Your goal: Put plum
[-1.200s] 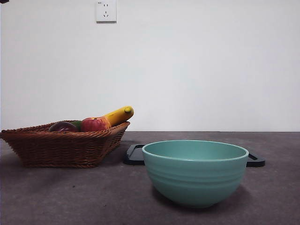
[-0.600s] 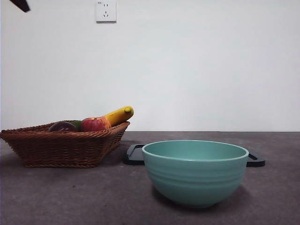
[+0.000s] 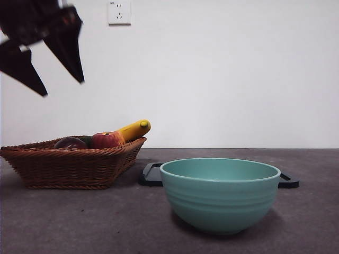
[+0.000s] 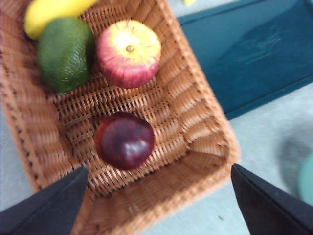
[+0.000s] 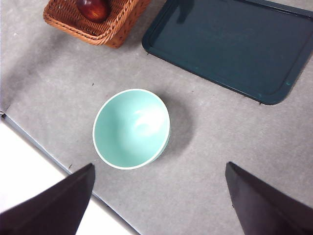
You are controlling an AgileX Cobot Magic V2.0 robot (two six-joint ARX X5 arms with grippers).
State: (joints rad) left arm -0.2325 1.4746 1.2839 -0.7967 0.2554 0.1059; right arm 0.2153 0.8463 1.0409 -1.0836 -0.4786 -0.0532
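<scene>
Inside the basket (image 4: 205, 122) lie plum (image 4: 124, 140), apple (image 4: 128, 53), seemingly an avocado (image 4: 64, 53); left gripper (image 4: 156, 205) spread above.

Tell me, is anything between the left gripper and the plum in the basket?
No. In the left wrist view the open left gripper hangs above the plum, and only bare wicker of the basket shows around it; the apple lies further off.

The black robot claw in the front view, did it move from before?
Yes. The left gripper has come down from the top corner, past the white wall socket, toward the brown wicker basket.
</scene>
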